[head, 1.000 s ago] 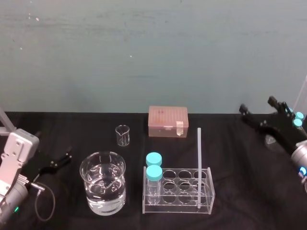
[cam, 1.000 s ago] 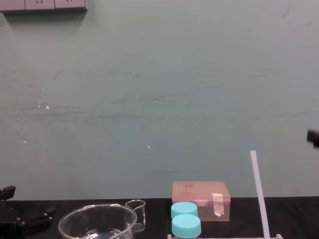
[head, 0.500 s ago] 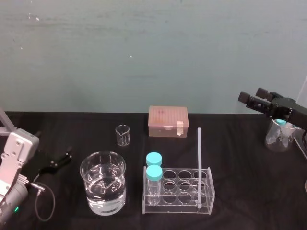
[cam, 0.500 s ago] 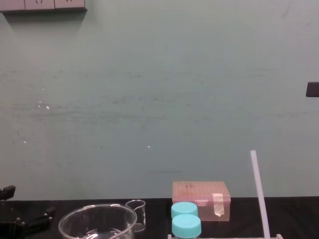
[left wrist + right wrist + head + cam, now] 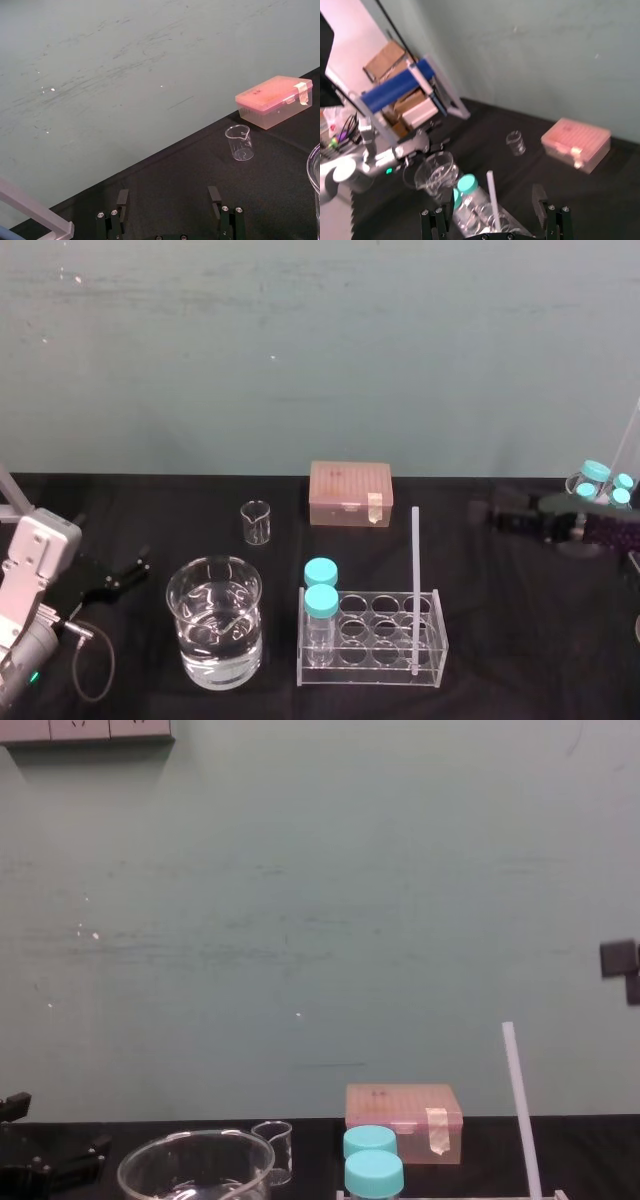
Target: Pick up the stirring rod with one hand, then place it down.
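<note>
Rod [image 5: 415, 590] stands near upright in the front right hole of the rack [image 5: 372, 640], mid-table. Its top is well above the two blue-capped bottles [image 5: 321, 588] in the rack's left holes. Nothing is touching it that I can see.

Right gripper [image 5: 487, 513] hovers off to the right of the rod, well apart from it, roughly as far back as the pink box [image 5: 350, 493]. On the chest view I read it at the right edge, higher than the rod's top. Its wrist cam looks across the table at a slant, with rack and rod low in the frame. Fingers [image 5: 539, 197] are spread wide, so it's released and gripping nothing.

Left gripper [image 5: 125, 575] is parked low at the left of the table [image 5: 500, 660], near the big beaker [image 5: 214, 633] of water but apart from it. On its wrist cam I see the fingers spread, released as well.

Small beaker [image 5: 256, 522] sits behind the big one, left of the pink box. Pink box is behind the rack, lid closed
</note>
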Robot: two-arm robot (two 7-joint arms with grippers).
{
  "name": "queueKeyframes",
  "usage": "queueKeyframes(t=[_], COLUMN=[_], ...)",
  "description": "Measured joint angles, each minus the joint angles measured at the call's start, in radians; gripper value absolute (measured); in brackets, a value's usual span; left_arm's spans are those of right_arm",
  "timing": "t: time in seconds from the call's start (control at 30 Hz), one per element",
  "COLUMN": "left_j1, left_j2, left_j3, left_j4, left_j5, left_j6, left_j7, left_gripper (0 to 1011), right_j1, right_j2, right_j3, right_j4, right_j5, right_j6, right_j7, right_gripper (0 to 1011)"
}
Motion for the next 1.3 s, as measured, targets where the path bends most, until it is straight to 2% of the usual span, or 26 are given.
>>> queueKeyframes(t=[0.4, 0.9, 1.07, 1.3], left_j1=[0.0, 0.0, 0.0, 0.0], left_j2=[0.0, 0.0, 0.0, 0.0], left_j3=[0.0, 0.0, 0.0, 0.0], left_j4=[0.0, 0.0, 0.0, 0.0], left_j5=[0.0, 0.0, 0.0, 0.0], left_j6=[0.0, 0.0, 0.0, 0.0], left_j7=[0.0, 0.0, 0.0, 0.0], left_gripper=[1005, 1005, 1005, 1005], right_j1=[0.021, 0.094, 0.116, 0.135], right_j2=[0.001, -0.043, -0.057, -0.071], right_j3=[-0.093, -0.228, -0.26, -0.281], right_j4=[-0.006, 0.082, 0.111, 0.139], right_j5=[-0.026, -0.131, -0.152, -0.155], right_j6=[0.008, -0.096, -0.121, -0.135], right_j7=[0.008, 0.033, 0.035, 0.028], right_gripper=[1000, 1000, 1000, 1000])
